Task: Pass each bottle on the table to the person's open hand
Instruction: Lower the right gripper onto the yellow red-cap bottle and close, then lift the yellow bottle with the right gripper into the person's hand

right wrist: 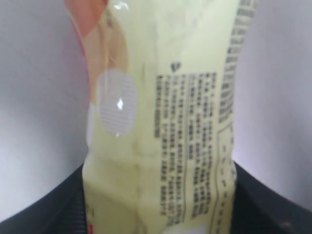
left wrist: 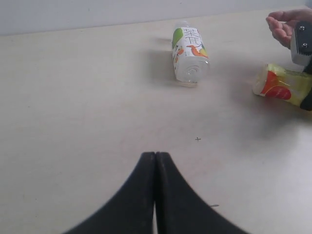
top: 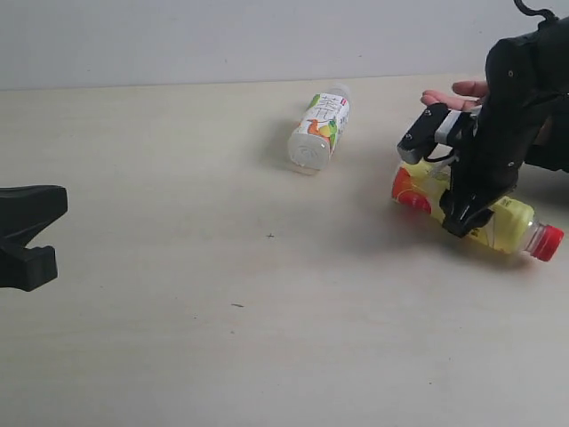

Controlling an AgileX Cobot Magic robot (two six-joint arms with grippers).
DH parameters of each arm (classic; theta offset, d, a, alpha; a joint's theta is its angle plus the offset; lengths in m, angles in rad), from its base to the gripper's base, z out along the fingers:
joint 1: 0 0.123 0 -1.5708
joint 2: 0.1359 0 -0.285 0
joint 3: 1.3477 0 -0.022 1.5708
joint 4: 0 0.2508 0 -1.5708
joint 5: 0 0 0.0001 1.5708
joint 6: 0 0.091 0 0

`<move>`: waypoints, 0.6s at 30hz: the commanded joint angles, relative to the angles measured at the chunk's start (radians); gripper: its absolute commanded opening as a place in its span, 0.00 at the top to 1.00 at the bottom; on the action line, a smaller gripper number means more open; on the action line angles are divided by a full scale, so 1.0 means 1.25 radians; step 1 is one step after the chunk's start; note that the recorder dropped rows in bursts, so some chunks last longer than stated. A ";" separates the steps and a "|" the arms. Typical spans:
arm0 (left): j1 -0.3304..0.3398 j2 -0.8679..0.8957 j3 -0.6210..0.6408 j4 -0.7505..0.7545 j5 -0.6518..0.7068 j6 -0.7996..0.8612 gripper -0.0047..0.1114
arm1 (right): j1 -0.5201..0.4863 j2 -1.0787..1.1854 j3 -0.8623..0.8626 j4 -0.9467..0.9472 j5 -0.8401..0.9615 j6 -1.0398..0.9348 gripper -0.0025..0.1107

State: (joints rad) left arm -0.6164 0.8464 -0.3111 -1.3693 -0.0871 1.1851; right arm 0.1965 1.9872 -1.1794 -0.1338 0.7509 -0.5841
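Pale beige table [top: 178, 320] carries 2 lying bottles. The right gripper [top: 466, 216] clamps the yellow bottle [top: 510, 224] mid-body, near the person's open hand [top: 455, 92]; its thin, slick wall probably dents easily. The left gripper [left wrist: 155, 156] is pressed closed, empty. The clear bottle [top: 322, 130] lies apart.

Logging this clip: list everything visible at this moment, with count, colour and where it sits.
table: one, pale beige, under everything.
wall: one, pale grey, behind the table's far edge.
yellow bottle: one, yellow label, red cap, lying on its side at the right of the exterior view.
clear bottle: one, clear with a white, green and orange label, lying on its side at the far middle, apart from the yellow one.
person's hand: one, open, far right, just beyond the right arm.
left gripper: one, black, fingers together, left side, away from both bottles.
right gripper: one, black, closed around the yellow bottle's middle.
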 commanded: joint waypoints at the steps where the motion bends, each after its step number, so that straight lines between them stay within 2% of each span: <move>1: -0.001 -0.006 0.004 -0.004 -0.001 -0.006 0.96 | 0.002 -0.070 -0.005 0.061 0.045 0.073 0.98; 4: -0.001 -0.006 0.004 -0.004 -0.001 -0.006 0.96 | 0.002 -0.139 -0.026 0.138 0.077 0.088 0.98; 7: -0.001 -0.006 0.004 -0.004 -0.001 -0.006 0.96 | 0.002 -0.175 -0.102 0.139 0.157 0.228 0.98; 10: -0.001 -0.006 0.004 -0.004 -0.001 -0.006 0.96 | -0.001 -0.179 -0.195 0.079 0.222 0.417 0.98; 13: -0.001 -0.006 0.004 -0.004 -0.001 -0.006 0.96 | -0.001 -0.174 -0.278 -0.056 0.241 0.582 0.98; 18: -0.001 -0.006 0.004 -0.004 -0.001 -0.006 0.96 | -0.010 -0.128 -0.360 -0.093 0.295 0.621 0.98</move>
State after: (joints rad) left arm -0.6164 0.8464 -0.3111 -1.3693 -0.0871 1.1851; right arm 0.1944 1.7943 -1.5849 -0.2361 1.0818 0.1706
